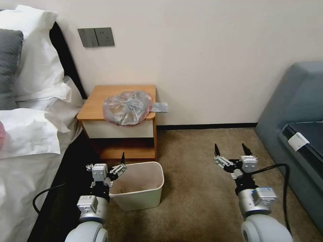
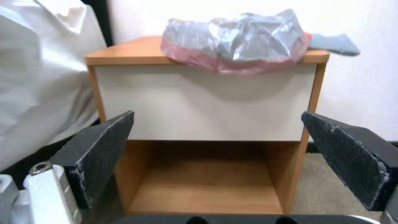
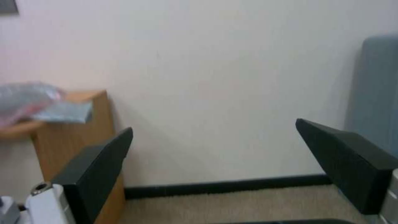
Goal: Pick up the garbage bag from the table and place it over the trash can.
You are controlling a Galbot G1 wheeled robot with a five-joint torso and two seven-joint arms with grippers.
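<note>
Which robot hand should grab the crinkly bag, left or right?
Probably the left gripper: it is open, facing the table where the garbage bag lies. The right gripper hangs farther off over carpet.

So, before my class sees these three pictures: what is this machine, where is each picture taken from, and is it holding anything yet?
It is a wheeled robot with two arms. The wide picture comes from a camera on its head, looking down. The other two come from cameras on its wrists, so the dark slabs at their edges are the fingers of that arm's own hand.

The left hand hangs beside the trash can on the carpet; the right hand is over bare carpet. Both are open and hold nothing.

The garbage bag lies crumpled on the table, its pinkish rim spilling over the front edge. A bed stands on the left, a grey sofa on the right.
</note>
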